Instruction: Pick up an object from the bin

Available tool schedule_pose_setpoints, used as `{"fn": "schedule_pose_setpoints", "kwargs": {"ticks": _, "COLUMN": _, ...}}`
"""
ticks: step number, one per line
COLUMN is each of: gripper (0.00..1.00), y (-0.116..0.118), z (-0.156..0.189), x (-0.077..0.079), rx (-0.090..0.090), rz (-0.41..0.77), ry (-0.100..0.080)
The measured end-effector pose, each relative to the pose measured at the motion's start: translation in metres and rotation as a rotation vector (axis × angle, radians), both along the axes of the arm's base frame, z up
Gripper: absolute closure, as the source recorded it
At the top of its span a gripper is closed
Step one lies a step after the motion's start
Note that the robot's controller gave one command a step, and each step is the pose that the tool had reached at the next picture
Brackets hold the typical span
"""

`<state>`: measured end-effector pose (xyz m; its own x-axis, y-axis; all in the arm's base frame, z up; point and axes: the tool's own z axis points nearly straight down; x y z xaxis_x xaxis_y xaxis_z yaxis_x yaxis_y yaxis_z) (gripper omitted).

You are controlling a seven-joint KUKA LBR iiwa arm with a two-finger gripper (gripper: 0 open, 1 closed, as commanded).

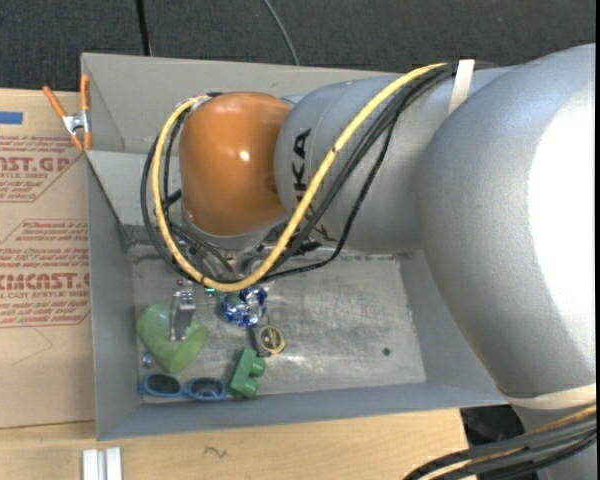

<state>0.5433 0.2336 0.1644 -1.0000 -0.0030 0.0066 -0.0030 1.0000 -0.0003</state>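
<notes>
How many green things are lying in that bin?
2. A pale green heart lies in the lower-left corner of the bin. A darker green block sits just right of it, by the near wall. The arm may hide more.

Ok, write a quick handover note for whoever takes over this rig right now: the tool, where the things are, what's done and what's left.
Tool: low in the front left corner of the bin, over the pale green heart-shaped piece. Open or shut cannot be told.
Things: a blue-and-white piece lies just right of the tool, with a small ring-like piece in front of it. A green block and blue sunglasses lie by the front wall.
Done: the arm is down in the bin.
Left: nothing is seen held, so grasp one thing and lift it out.
</notes>
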Motion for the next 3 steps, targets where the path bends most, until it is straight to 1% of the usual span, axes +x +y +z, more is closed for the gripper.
{"fn": "schedule_pose_setpoints", "kwargs": {"ticks": 1, "gripper": 0.0, "y": 0.004, "z": -0.088, "x": -0.06, "rx": 0.004, "rz": 0.223, "ry": -0.017}}
{"fn": "schedule_pose_setpoints", "kwargs": {"ticks": 2, "gripper": 1.0, "y": 0.005, "z": -0.086, "x": -0.061, "rx": 0.005, "rz": 0.222, "ry": -0.011}}
{"fn": "schedule_pose_setpoints", "kwargs": {"ticks": 3, "gripper": 1.0, "y": 0.004, "z": 0.074, "x": -0.04, "rx": 0.004, "rz": 0.56, "ry": -0.016}}
